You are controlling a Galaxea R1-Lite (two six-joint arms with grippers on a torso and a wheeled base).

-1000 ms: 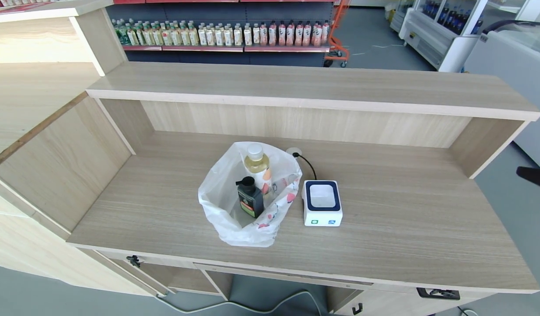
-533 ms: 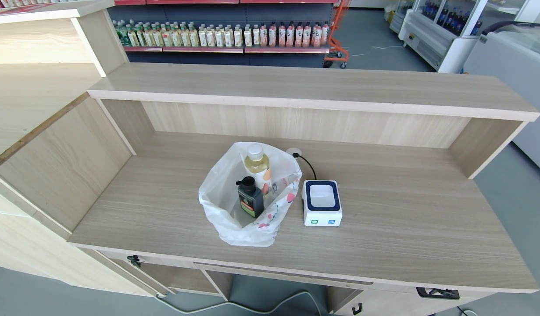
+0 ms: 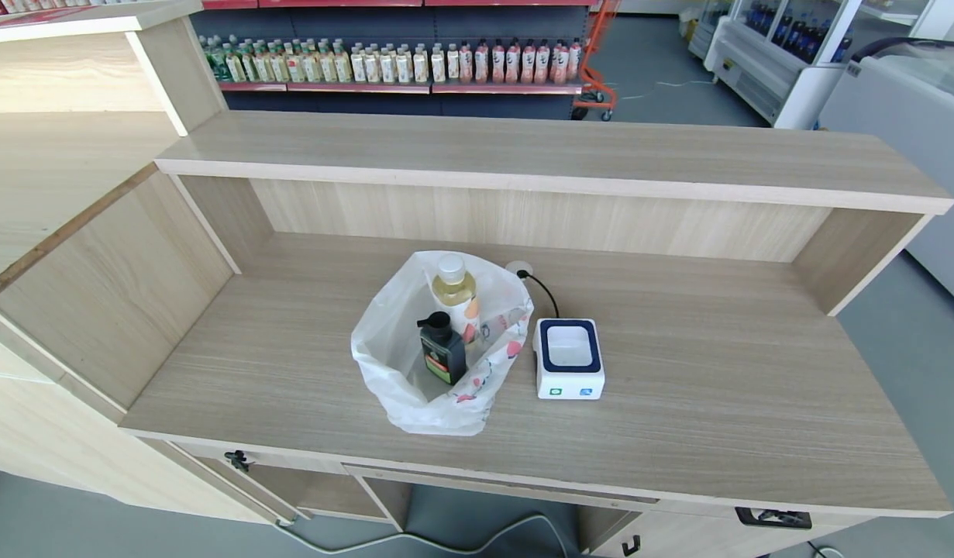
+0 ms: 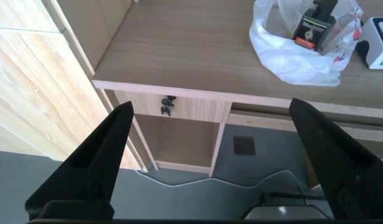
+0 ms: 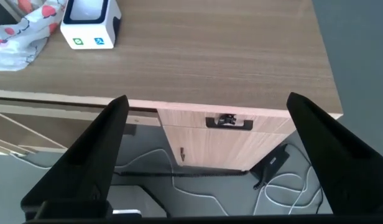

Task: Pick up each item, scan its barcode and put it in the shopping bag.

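So, start with the shopping bag: it stands on the wooden counter with its mouth spread open upward, which is likely why two items sit so neatly inside it. A dark bottle with a black cap is upright at the front, and a pale drink bottle with a white cap is upright behind it, near the bag's far wall. Just beside the bag, on the robot's right, you see the white barcode scanner with its window facing up and its black cable running back to a port in the counter. That pairing probably keeps the trip from scan to bag short. Farther out, the left gripper and the right gripper both hang in front of the counter, above the level of its top, well apart from the bag. Each has its jaws spread wide and grips nothing. You can reasonably judge that the bagging is finished and the left arm is parked, while the right arm still moves slowly.
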